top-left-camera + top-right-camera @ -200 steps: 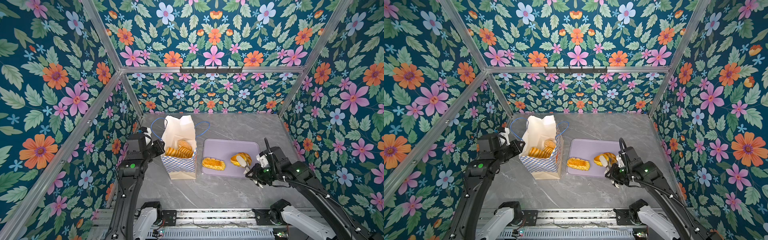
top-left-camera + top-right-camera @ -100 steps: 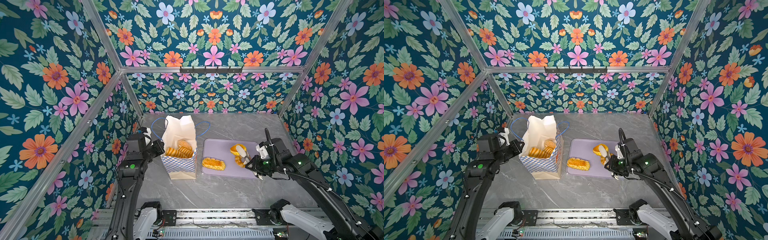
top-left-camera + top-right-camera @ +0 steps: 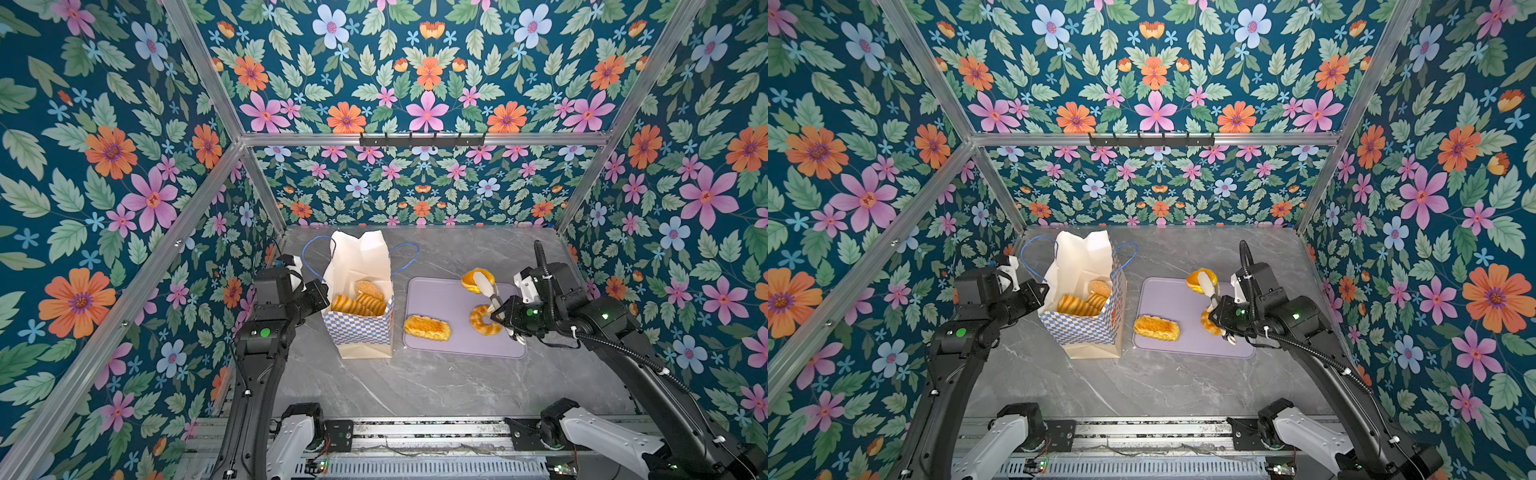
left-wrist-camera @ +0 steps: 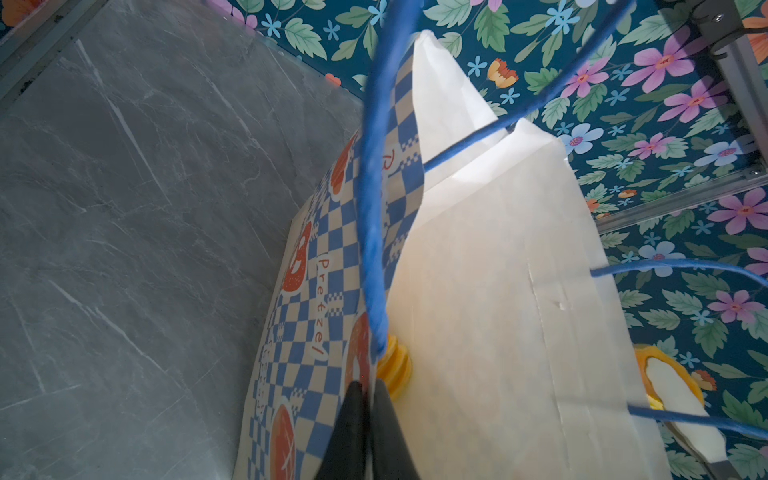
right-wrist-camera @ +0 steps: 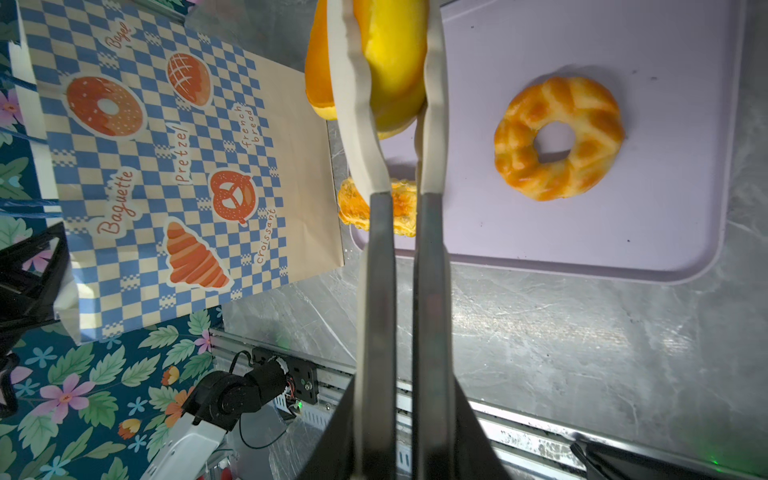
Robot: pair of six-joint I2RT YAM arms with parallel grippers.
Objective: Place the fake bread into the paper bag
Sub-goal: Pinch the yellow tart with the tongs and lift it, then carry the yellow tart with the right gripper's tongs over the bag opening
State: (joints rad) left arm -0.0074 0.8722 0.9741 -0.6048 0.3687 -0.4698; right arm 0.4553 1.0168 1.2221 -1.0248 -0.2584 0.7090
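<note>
Two pieces, a ring (image 3: 484, 320) and a loaf (image 3: 427, 327), lie on the tray (image 3: 436, 291); more bread (image 3: 359, 305) sits in the bag (image 3: 361, 336), upright on the table (image 3: 415, 382). The right tool (image 3: 483, 286) is clamped on a bun (image 5: 395, 62), raised above the tray for carrying. The left tool (image 4: 368, 399) pinches the bag's rim, likely to steady it.

Top pair overhead; wrist cams share paper bag (image 4: 498, 291).

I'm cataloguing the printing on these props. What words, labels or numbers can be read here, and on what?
All on the cream, blue-and-white checkered paper bag:
"Baguette"
"Pretzel"
"french bread"
"croissant"
"Bage", last letter unclear
Nothing else is readable.
</note>
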